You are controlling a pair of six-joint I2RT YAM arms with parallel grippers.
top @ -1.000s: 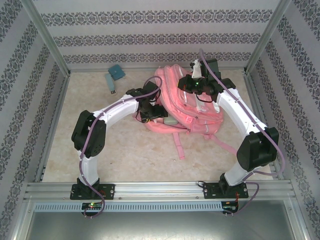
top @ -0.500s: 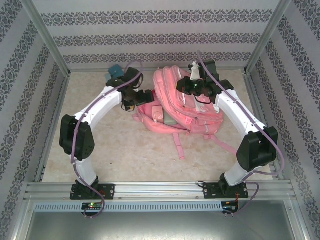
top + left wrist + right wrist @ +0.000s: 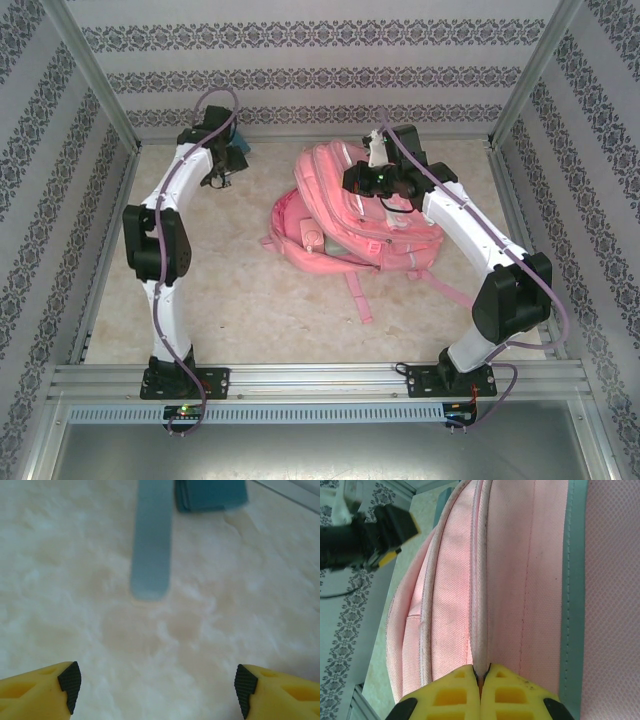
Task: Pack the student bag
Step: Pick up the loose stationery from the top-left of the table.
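The bag point(image 3: 345, 225) lies at the table's point(image 3: 250, 310) far middle, with the right gripper point(image 3: 481, 672) pinched together on its seam. Near the far-left corner the left gripper point(image 3: 157, 687), jaws apart, faces a blue strip point(image 3: 151, 540) just ahead, lengthwise away.

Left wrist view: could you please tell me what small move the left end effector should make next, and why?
Probably ease the left end effector forward and down: its yellow fingers stand open over marbled beige table, and the flat grey-blue strip lies just ahead, not yet between them.
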